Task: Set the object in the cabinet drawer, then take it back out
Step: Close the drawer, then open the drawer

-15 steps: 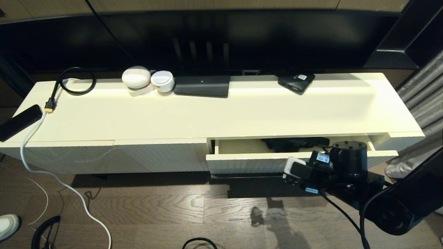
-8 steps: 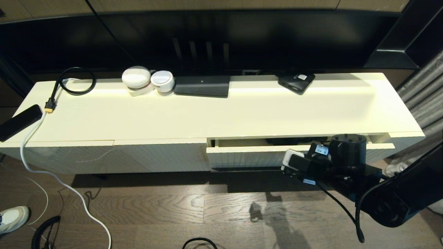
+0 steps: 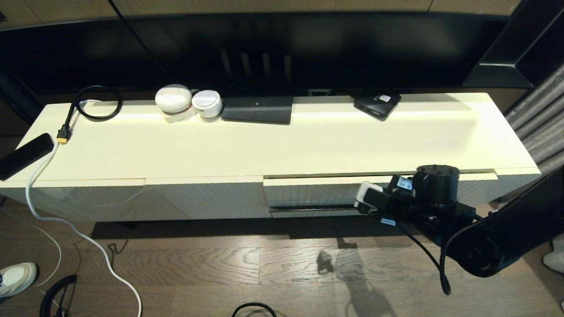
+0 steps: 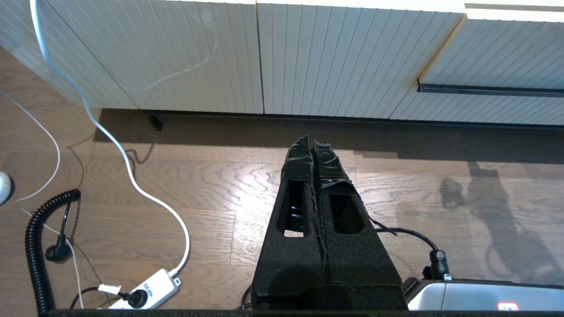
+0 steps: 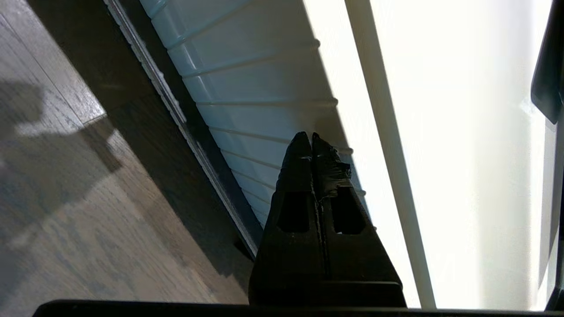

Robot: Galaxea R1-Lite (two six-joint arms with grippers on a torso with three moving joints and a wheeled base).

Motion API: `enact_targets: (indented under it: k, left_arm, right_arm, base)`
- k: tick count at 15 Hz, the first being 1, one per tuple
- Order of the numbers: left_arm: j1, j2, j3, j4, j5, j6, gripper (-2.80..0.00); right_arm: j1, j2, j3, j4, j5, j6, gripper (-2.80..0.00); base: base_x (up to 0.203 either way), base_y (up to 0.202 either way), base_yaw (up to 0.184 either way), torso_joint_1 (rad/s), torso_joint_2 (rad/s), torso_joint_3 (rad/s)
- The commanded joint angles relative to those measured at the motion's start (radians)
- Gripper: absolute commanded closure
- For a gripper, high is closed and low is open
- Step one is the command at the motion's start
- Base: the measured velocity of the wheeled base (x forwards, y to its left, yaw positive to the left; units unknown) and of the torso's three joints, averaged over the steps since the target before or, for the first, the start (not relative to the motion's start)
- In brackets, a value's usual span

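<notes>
The cabinet drawer (image 3: 310, 192), cream with a ribbed front and a thin black handle bar (image 3: 308, 207), sits almost flush with the cabinet on the right. Its inside is hidden, and so is any object in it. My right gripper (image 5: 307, 137) is shut and empty, its tips against the ribbed drawer front (image 5: 246, 88) above the handle bar (image 5: 145, 66). In the head view only the right wrist (image 3: 435, 188) shows, close in front of the drawer. My left gripper (image 4: 312, 140) hangs shut and empty above the wooden floor, away from the drawer (image 4: 493, 57).
On the cabinet top (image 3: 282, 141) lie two white round devices (image 3: 187, 102), a flat black box (image 3: 257, 109), a small black device (image 3: 377, 105), a looped black cable (image 3: 94, 103) and a black remote (image 3: 24, 154). White cable, a power strip (image 4: 145, 288) and a coiled cord (image 4: 35, 246) lie on the floor.
The drawer has slid from partly open to nearly shut, hiding the dark thing inside. My right arm moved toward the cabinet with the drawer front.
</notes>
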Motion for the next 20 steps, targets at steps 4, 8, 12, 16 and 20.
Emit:
enact_targets:
  k: [4,8,12,16,20]
  left_arm:
    - [0.001,0.0,0.0,0.0,0.001,-0.001,0.0]
    - [0.0,0.0,0.0,-0.001,0.001,-0.001,0.0]
    - [-0.001,0.0,0.0,0.0,0.001,-0.001,0.0]
    - [0.001,0.0,0.0,0.0,0.001,-0.001,0.0]
    - [-0.001,0.0,0.0,0.0,0.001,-0.001,0.0]
  right_arm:
    - [-0.007,0.027,-0.054,-0.01,-0.002,-0.006,0.0]
    - [-0.007,-0.054,0.007,0.007,-0.004,-0.006,0.0]
    - [-0.007,-0.272,0.142,0.194,-0.002,-0.003,0.0]
    - [-0.007,-0.533,0.311,0.375,0.006,0.006,0.0]
    - [-0.007,-0.822,0.461,0.537,0.033,0.018,0.0]
  base:
    - [0.0,0.0,0.0,0.0,0.0,0.0]
    - [0.0,0.0,0.0,0.0,0.0,0.0]
    - [0.0,0.0,0.0,0.0,0.0,0.0]
    - [0.0,0.0,0.0,0.0,0.0,0.0]
    - [0.0,0.0,0.0,0.0,0.0,0.0]
